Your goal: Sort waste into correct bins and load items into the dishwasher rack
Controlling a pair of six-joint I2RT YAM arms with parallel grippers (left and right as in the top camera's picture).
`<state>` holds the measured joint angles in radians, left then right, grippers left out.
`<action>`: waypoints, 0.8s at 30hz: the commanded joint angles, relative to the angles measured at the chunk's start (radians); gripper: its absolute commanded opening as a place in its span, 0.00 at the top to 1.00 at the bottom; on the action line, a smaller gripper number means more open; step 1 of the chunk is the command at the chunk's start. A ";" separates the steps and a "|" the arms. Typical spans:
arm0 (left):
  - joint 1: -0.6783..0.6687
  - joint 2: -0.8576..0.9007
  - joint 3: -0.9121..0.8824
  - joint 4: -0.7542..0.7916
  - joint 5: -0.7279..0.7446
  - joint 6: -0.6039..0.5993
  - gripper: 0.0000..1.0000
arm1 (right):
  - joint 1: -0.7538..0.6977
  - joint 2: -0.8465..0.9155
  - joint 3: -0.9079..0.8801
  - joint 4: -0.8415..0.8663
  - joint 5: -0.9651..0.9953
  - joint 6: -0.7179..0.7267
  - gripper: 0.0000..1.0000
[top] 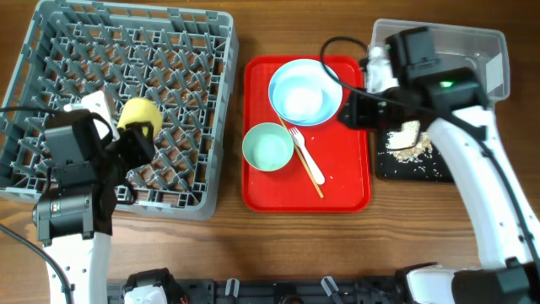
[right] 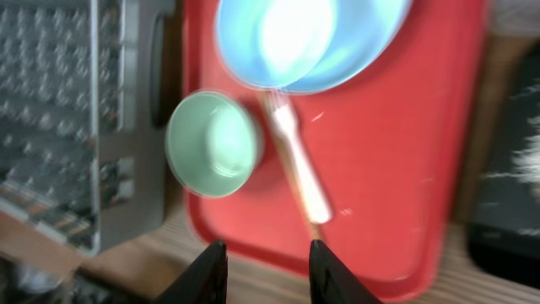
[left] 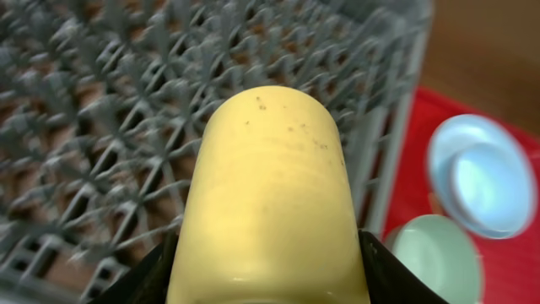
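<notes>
Over the dishwasher rack, at the left of the overhead view, the left gripper is closed on the small yellow cup. The cup hangs above the peg grid, well apart from the red tray. On that tray lie the pale blue bowl, the pale green bowl, the white fork and the chopsticks. The right gripper hovers at the tray's right edge, beside the black tray, which holds the rice-like crumbs. The clear tub stands behind.

Left wrist view: the cup fills the frame, pinched at its lower sides by both fingers, with rack pegs beneath and beyond. The mouth is the end near the fingers.

Right wrist view: the fingers stand apart with nothing between them, above the tray's near edge. The green bowl and the fork lie ahead.

Judged step: seating the cup in the rack. To do it well, turn the cup mouth down and lower it into one cell between the pegs, not onto a peg tip. Part the fingers only once it rests there, since a cup let go high or tilted would likely topple across the grid.
</notes>
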<state>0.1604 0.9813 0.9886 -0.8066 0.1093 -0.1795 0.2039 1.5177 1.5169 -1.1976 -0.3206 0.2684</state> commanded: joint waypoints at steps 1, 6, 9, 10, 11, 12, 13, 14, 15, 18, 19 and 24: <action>0.008 0.008 0.013 -0.056 -0.137 0.015 0.84 | -0.051 -0.022 0.030 -0.047 0.103 -0.086 0.68; 0.008 0.069 0.013 -0.119 -0.138 0.015 0.84 | -0.074 -0.022 0.029 -0.051 0.103 -0.109 0.67; 0.008 0.128 0.013 -0.119 -0.138 0.015 0.84 | -0.074 -0.022 0.029 -0.054 0.103 -0.112 0.67; 0.008 0.164 0.013 -0.119 -0.159 0.015 0.84 | -0.074 -0.022 0.029 -0.055 0.103 -0.112 0.67; 0.008 0.190 0.013 -0.114 -0.180 0.015 0.84 | -0.074 -0.022 0.029 -0.057 0.103 -0.111 0.68; 0.008 0.223 0.013 -0.102 -0.182 0.015 0.83 | -0.074 -0.022 0.029 -0.061 0.103 -0.112 0.67; 0.008 0.253 0.013 -0.093 -0.182 0.015 0.82 | -0.074 -0.022 0.029 -0.061 0.103 -0.111 0.68; 0.008 0.296 0.013 -0.084 -0.182 0.015 0.81 | -0.074 -0.022 0.029 -0.062 0.102 -0.111 0.68; 0.008 0.318 0.013 -0.079 -0.182 0.015 0.78 | -0.074 -0.022 0.029 -0.063 0.103 -0.111 0.68; 0.008 0.385 0.013 -0.068 -0.182 0.015 0.50 | -0.074 -0.022 0.029 -0.070 0.103 -0.111 0.68; 0.008 0.397 0.013 -0.068 -0.182 0.015 0.30 | -0.074 -0.022 0.029 -0.074 0.103 -0.111 0.67; 0.008 0.365 0.105 -0.050 -0.089 0.016 0.00 | -0.074 -0.023 0.030 -0.068 0.103 -0.111 0.54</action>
<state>0.1604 1.3758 1.0065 -0.8612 -0.0463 -0.1692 0.1326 1.5021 1.5307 -1.2709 -0.2302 0.1665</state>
